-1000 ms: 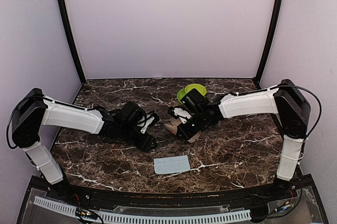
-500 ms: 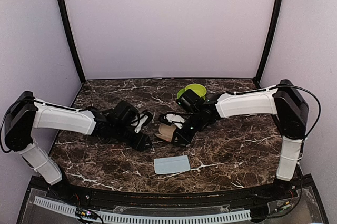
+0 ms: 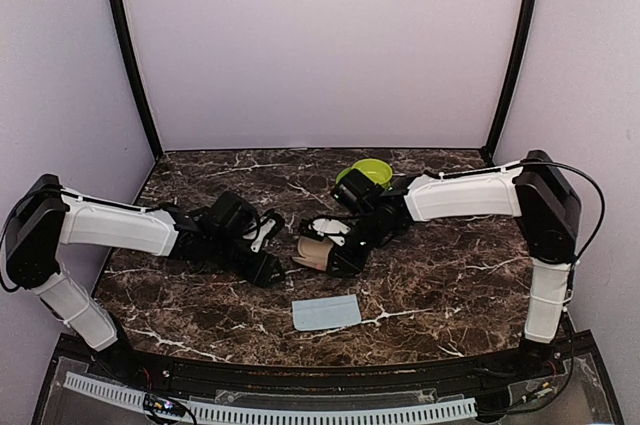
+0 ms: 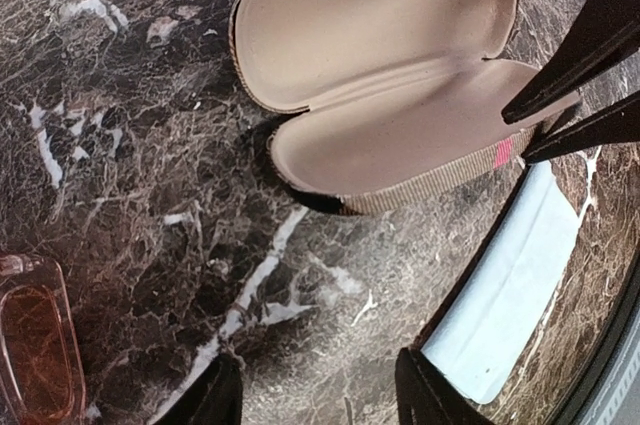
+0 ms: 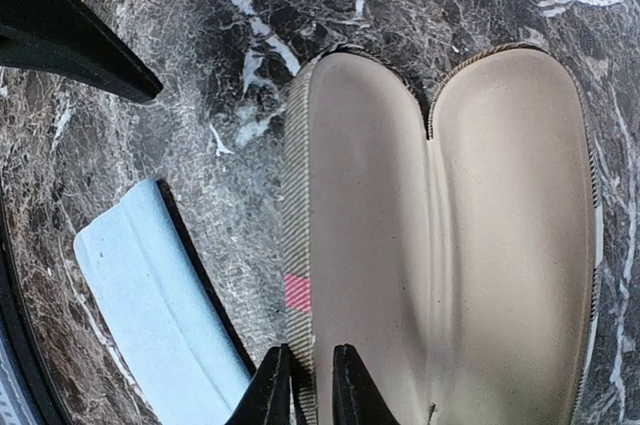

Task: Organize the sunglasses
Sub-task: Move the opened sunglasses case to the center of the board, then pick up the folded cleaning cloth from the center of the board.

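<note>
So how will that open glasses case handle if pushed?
Probably stiff: the case holds its clamshell shape lying open. Thin walls suggest it's light, likely sliding on the marble table, not tipping. One half may swing at the hinge.

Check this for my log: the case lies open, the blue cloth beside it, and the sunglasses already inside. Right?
No. The case lies open, the blue cloth beside it, but it is empty: the left wrist view shows the sunglasses on the table, apart from it.

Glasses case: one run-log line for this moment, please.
glasses case open, empty | right gripper straddling its wall, grip unclear | left gripper open, empty | sunglasses on table | cloth beside case
</note>
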Available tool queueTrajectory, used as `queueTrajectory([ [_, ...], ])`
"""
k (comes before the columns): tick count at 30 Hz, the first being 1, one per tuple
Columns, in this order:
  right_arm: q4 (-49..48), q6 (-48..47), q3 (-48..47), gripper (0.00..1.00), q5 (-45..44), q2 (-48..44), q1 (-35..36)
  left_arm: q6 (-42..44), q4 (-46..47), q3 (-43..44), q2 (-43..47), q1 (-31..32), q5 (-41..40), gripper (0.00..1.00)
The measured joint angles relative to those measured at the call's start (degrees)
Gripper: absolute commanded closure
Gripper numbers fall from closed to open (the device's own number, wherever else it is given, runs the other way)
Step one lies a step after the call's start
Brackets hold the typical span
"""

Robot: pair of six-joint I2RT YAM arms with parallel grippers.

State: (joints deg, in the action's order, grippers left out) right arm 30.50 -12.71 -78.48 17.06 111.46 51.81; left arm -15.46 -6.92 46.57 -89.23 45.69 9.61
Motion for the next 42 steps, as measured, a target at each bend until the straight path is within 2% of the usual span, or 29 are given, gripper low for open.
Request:
queueTrajectory([
  [7,0.9,-1.6,-0.8,0.8,-3.0,0.6,-0.1,0.0,0.1,0.0,-1.0,0.0,1.3,0.46],
  [14,0.9,-1.3,-0.9,0.59,-4.2,0.8,-0.2,0.0,0.6,0.1,-1.8,0.0,3.0,0.45],
  [17,-1.1,0.3,0.8,0.53,-4.2,-0.1,-0.5,0.0,1.1,0.1,-1.8,0.0,3.4,0.44],
  [25,-6.4,6.8,8.0,0.36,-4.2,-7.8,-0.6,0.0,1.5,0.1,-1.8,0.0,4.5,0.37],
  [36,-13.9,18.5,19.9,0.36,-5.1,-20.0,-0.6,-0.1,3.9,-1.1,-1.8,0.0,6.7,0.35],
  [42,-16.4,27.1,28.0,0.46,-7.1,-26.1,0.2,0.0,5.6,-2.1,-1.8,1.0,7.9,0.42],
])
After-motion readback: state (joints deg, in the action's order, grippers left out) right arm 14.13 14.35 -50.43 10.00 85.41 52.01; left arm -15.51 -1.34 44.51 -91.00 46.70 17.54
